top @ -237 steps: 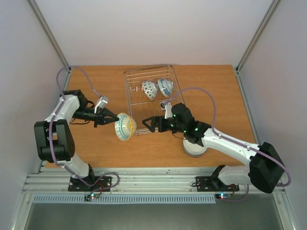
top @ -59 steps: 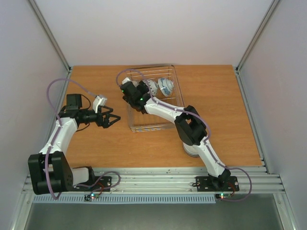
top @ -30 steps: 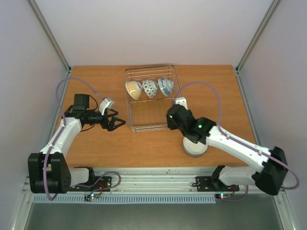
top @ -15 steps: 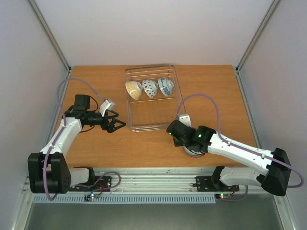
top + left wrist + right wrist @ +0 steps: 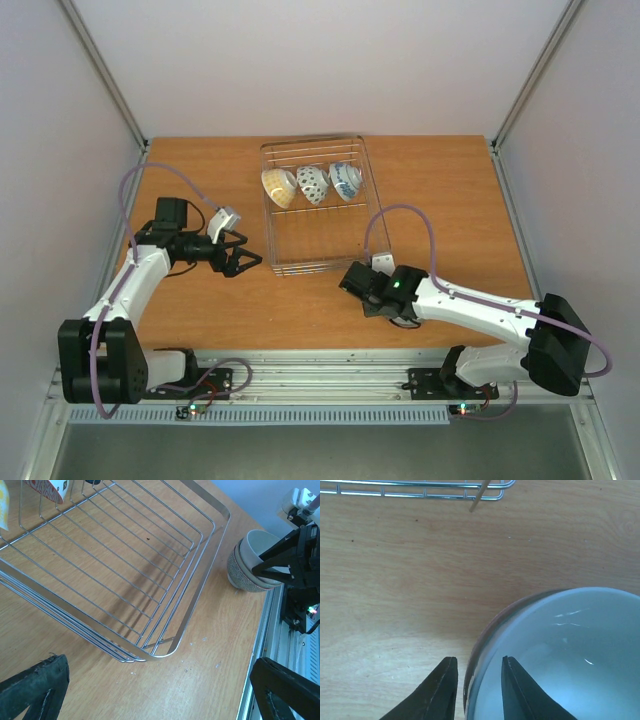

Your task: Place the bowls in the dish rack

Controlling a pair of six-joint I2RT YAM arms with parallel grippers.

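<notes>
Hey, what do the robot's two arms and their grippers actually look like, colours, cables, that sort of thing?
The left arm and right arm both have white links with chunky black joints. A loose purple cable loops along each. The left gripper and right gripper have black, tapered, wedge-like fingers. A green light glows near the right wrist.

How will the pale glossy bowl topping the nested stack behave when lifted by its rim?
Bright highlights on the pale glossy ceramic bowl suggest a slippery glaze for the right end effector straddling its rim. It looks rigid, probably chipping if dropped. Nested in the speckled grey bowl, it may tilt or drag that one when pinched one-sided.
</notes>
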